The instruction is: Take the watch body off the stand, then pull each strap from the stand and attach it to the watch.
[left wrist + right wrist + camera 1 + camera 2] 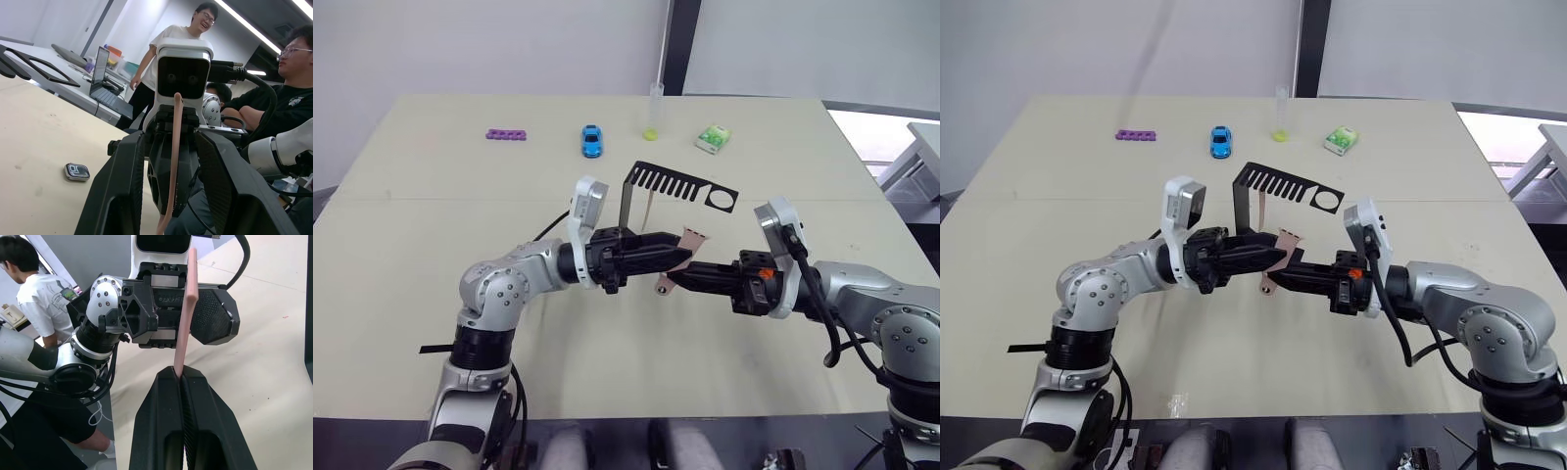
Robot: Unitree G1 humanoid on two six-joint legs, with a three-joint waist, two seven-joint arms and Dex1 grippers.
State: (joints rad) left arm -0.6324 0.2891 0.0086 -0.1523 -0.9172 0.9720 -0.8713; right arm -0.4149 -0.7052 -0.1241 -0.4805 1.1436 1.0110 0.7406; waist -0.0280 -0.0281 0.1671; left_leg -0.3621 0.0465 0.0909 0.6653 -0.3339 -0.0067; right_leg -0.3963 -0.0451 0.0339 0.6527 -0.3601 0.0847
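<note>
The black stand (671,181) sits mid-table. A thin pale strap (649,208) hangs from its comb arm. Just in front of the stand, a pink-tan strap (691,240) is held between both grippers. My right gripper (180,374) is shut on that strap's (188,298) lower end. Facing it tip to tip, my left gripper (170,139) is open, one finger on either side of the same strap (174,147). The watch body (77,171) lies flat on the table, apart from both grippers.
Along the far side of the table are a purple strip (506,134), a blue toy car (592,140), a clear tube (653,113) and a green-white box (714,138). People (171,29) stand and sit past the table's edge, near a laptop (100,73).
</note>
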